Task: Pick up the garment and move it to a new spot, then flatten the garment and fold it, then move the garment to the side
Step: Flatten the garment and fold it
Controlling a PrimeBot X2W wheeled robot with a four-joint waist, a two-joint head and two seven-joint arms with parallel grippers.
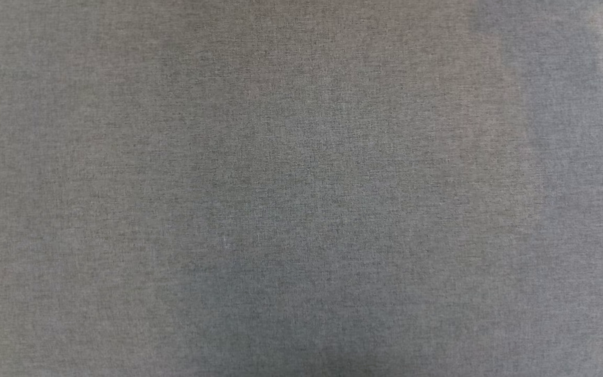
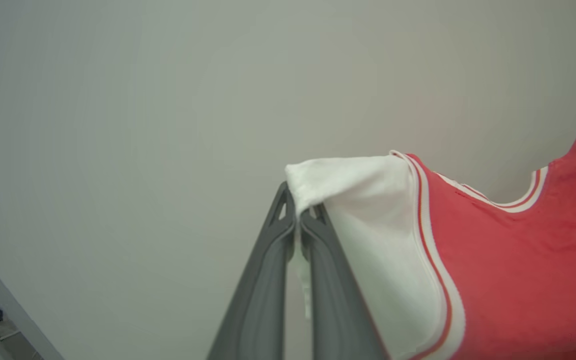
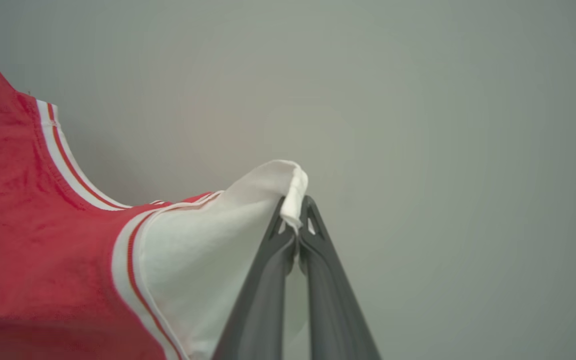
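1 garment [image 2: 493, 260], L pincer [image 2: 299, 212], R pincer [image 3: 295, 212]

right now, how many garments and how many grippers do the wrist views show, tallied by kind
garment: 1
grippers, jaws shut on the garment: 2 (left gripper, right gripper)
total: 3

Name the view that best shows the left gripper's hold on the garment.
Left wrist view: the left gripper is shut on the white sleeve edge of the garment. The right wrist view offers the other sleeve, pinched by the right gripper; the head view offers grey woven cloth.
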